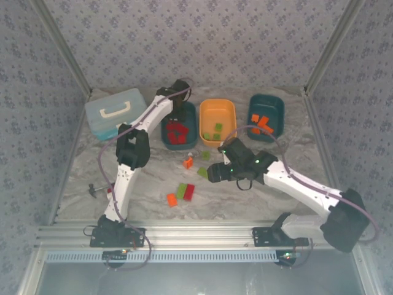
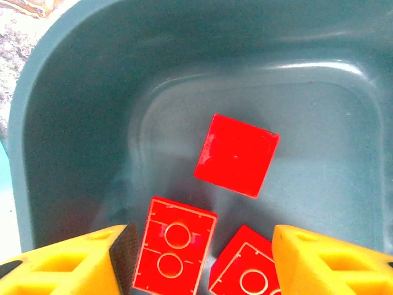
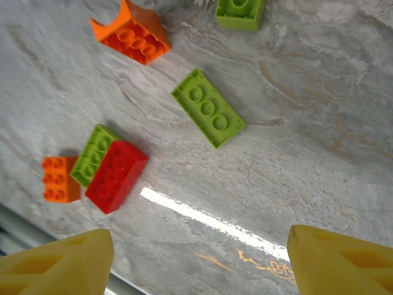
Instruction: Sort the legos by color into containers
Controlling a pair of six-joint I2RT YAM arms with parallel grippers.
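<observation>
My left gripper (image 1: 179, 110) hangs open over the left dark teal tub (image 1: 194, 123). In the left wrist view its yellow fingers (image 2: 67, 261) stand apart above the tub (image 2: 73, 123), with an oblong red lego (image 2: 175, 246) loose between them, beside a square one (image 2: 236, 155) and another (image 2: 245, 264). The orange tub (image 1: 232, 117) holds green legos (image 1: 218, 127). The right teal tub (image 1: 279, 110) holds orange ones (image 1: 261, 123). My right gripper (image 1: 212, 173) is open and empty above bare table (image 3: 199, 252), near a green lego (image 3: 207, 117), a red one (image 3: 116, 175) and an orange one (image 3: 59, 178).
A light blue lidded case (image 1: 116, 110) sits at the back left. More loose legos lie mid-table: orange (image 1: 188, 162), green (image 1: 202, 172), and a green, red and orange cluster (image 1: 182, 192). A small grey object (image 1: 92, 190) lies by the left arm.
</observation>
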